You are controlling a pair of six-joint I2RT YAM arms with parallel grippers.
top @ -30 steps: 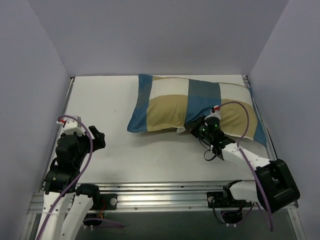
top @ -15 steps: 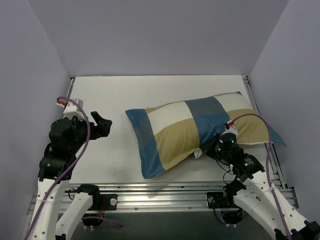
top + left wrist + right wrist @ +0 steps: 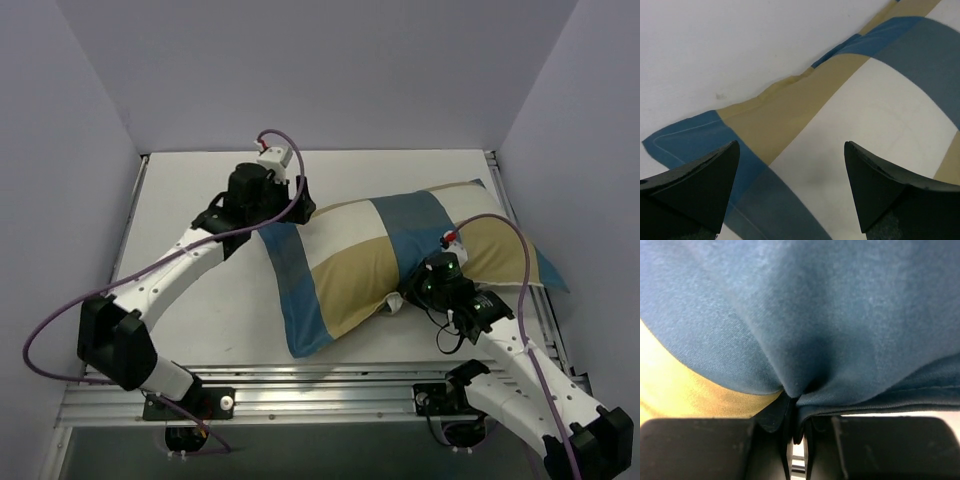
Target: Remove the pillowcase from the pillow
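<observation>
The right gripper (image 3: 402, 298) clamps a pillowcase (image 3: 350, 262) fold on the table (image 3: 195, 190); left gripper (image 3: 293, 208) hangs wide-spread above its far-left corner

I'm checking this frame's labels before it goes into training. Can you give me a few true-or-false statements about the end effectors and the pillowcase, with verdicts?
1. The right end effector is shut on the near edge of the pillowcase. True.
2. The left end effector is clamped on fabric. False: it is open above the pillowcase's far left corner, holding nothing.
3. The pillowcase is checked in blue, tan and white. True.
4. The pillowcase lies flat and empty. False: it bulges, plainly stuffed.
</observation>
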